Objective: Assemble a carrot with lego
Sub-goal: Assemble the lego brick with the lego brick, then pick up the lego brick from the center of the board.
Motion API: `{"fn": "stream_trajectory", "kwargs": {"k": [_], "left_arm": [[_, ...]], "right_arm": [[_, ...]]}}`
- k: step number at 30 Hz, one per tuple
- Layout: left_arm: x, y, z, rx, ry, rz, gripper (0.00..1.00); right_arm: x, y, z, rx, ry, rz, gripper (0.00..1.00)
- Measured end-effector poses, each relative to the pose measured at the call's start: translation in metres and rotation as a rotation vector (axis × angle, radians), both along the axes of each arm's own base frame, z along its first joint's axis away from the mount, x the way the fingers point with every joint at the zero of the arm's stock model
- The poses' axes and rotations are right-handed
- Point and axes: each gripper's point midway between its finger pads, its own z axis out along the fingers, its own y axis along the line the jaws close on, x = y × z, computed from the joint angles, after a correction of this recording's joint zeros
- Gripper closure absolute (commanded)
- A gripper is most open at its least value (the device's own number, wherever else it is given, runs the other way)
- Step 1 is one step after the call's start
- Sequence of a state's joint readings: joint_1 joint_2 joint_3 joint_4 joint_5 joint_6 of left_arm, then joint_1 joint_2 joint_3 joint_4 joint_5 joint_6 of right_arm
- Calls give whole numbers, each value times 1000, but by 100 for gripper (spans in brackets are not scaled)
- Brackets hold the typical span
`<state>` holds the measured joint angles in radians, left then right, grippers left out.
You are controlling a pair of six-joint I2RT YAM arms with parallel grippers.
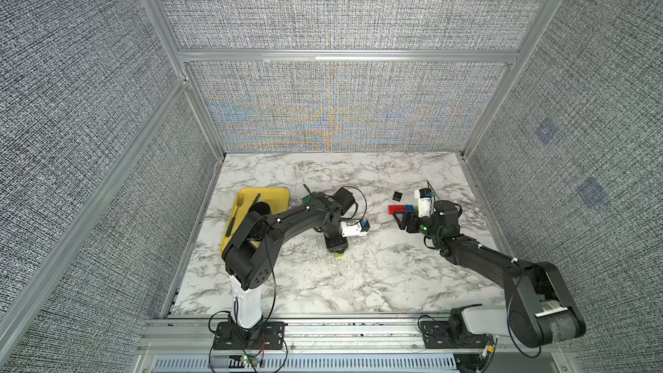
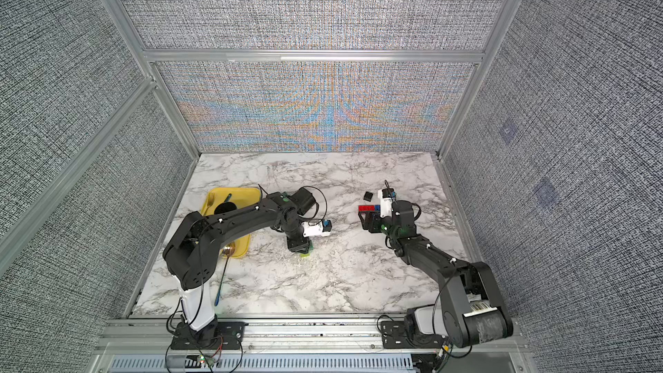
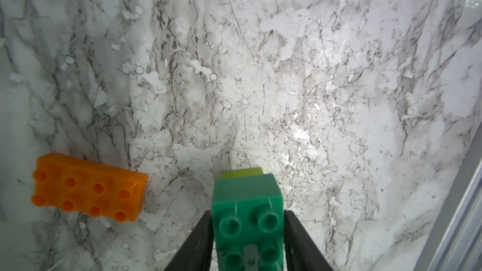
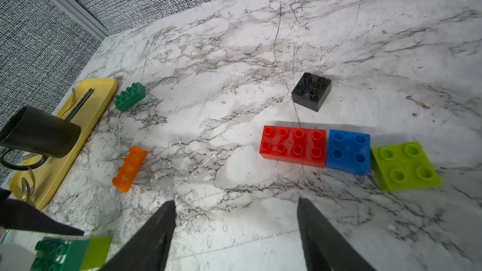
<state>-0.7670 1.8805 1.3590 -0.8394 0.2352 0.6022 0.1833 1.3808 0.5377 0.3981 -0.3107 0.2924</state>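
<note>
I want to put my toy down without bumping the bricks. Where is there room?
The marble table is bare in front, between the two arm bases, and along the back wall. It is crowded by the right hand: red brick, blue brick, lime brick side by side, black brick behind. The yellow tray is full.

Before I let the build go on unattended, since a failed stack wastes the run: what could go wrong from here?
The left gripper flanks the dark green brick stacked on a lime brick; withdrawing could tip that stack. The right gripper hangs open near the red brick, which touches the blue brick; grabbing it may shove both.
</note>
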Motion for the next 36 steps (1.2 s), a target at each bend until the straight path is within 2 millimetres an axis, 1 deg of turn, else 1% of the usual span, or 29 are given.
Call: {"fn": "stream_trajectory", "kwargs": {"k": [5,8,14,17,22,27,30,36], "left_arm": [[1,-1,9,-17,-16,10,44],[4,-4,20,-40,-34,32,41],[14,-11,46,-101,-88,92,40],[19,-14,55,-115,-110,124,40],[21,-14,59,-122,-112,157,40],[22,-13,59,-119,-116,166,40],[23,-13,59,-115,-119,170,40],[25,-12,61,-111,-129,180,40]], "right_arm": [[28,3,-6,-12,17,-21,24],[46,4,-11,-23,29,-34,24],[86,9,-22,-43,58,-39,24],[96,7,-34,-69,99,-53,24],[97,0,-56,-117,182,-85,25],[95,-1,-69,-141,234,-84,26],[88,1,-73,-156,259,-70,26],[59,17,-72,-169,288,-9,26]]}}
